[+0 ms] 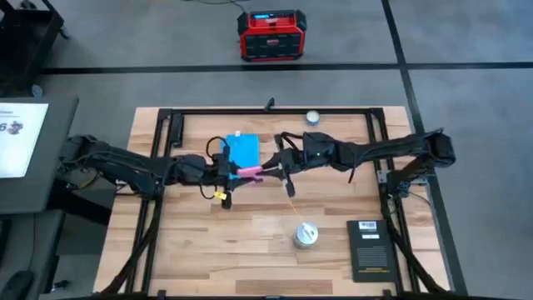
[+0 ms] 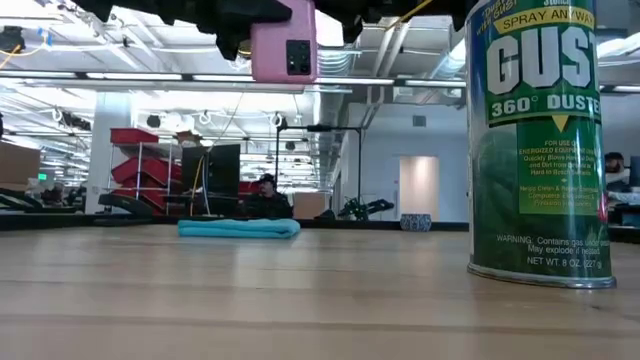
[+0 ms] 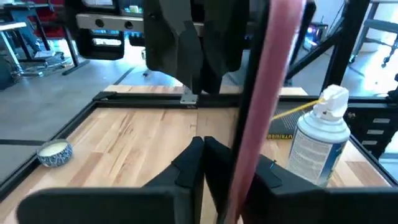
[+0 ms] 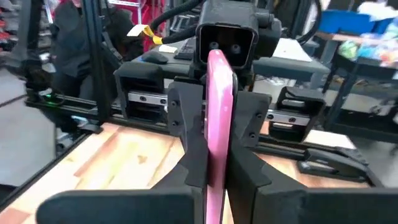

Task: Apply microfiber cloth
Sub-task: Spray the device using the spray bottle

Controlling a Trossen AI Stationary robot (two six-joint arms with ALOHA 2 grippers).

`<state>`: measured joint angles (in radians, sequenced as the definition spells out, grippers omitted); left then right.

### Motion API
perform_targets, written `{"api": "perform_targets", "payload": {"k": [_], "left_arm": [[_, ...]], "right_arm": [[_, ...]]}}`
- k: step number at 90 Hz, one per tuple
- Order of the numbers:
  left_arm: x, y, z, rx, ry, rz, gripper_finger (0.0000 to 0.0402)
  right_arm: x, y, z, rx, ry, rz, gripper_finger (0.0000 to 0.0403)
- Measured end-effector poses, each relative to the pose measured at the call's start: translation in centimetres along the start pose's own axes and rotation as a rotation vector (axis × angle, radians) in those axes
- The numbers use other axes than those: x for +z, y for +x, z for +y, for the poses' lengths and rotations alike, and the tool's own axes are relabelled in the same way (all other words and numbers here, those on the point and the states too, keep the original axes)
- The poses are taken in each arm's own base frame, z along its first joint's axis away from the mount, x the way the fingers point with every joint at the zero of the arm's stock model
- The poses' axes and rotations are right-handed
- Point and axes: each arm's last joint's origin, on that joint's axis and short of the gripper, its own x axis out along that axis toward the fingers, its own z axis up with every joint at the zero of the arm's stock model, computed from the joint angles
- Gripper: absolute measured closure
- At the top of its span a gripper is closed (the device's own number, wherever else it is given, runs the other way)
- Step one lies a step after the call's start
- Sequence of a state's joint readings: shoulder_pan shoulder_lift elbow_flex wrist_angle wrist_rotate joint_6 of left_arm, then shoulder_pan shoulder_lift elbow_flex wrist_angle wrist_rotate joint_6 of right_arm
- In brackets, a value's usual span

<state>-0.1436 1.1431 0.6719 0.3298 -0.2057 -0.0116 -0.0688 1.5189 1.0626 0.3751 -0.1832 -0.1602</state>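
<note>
The blue microfiber cloth lies flat on the table behind the grippers; in the low view the cloth rests on the wood as a low folded strip. A pink-backed phone hangs in the air above the table between my two grippers, standing on edge, and shows high up in the low view. My left gripper is shut on nothing, beside the phone, and my right gripper on its right end. My left gripper's two fingers meet with nothing between them, the phone to one side. The fingers come level from the table's left, along the phone. The phone is lifted clear, on edge. My right gripper pinches the phone's right end between its two fingers, one on each flat face. They come level from the table's right, along the phone. The phone stands on edge, clear of the table.
A green spray duster can stands near the front of the table, a black booklet lies at the front right, and a small round dish sits at the back. A black frame borders the table.
</note>
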Motion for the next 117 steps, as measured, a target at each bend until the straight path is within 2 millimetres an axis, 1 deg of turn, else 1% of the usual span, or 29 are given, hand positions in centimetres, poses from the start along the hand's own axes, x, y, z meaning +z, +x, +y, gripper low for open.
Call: {"api": "perform_targets", "payload": {"k": [8,35,54,66,78,85,96,117], "left_arm": [[0.3,0.0,0.0,-0.001,0.010,-0.031,0.0350],[0.6,0.0,0.1,0.029,0.052,-0.064,0.0350],[1.8,-1.3,0.4,0.032,0.065,-0.125,0.0350],[2.1,-1.9,0.4,0.028,0.062,-0.129,0.0350],[1.9,-1.8,0.4,0.027,0.060,-0.112,0.0350],[1.8,-1.6,0.3,0.028,0.064,-0.105,0.0358],[1.6,-1.5,0.3,0.030,0.077,-0.095,0.0389],[1.4,-1.3,0.3,0.033,0.082,-0.083,0.0395]], "right_arm": [[0.5,-0.3,0.0,-0.005,-0.009,-0.016,0.0386],[0.7,-0.3,0.2,-0.035,-0.025,-0.022,0.0386],[1.1,-0.4,0.3,-0.055,-0.037,-0.044,0.0387],[1.0,-0.4,0.3,-0.053,-0.036,-0.036,0.0387],[0.8,-0.3,0.3,-0.051,-0.034,-0.025,0.0387],[0.7,-0.3,0.3,-0.047,-0.032,-0.019,0.0387],[0.7,-0.3,0.3,-0.044,-0.025,-0.019,0.0387],[0.5,-0.3,0.3,-0.041,-0.024,-0.010,0.0387]]}}
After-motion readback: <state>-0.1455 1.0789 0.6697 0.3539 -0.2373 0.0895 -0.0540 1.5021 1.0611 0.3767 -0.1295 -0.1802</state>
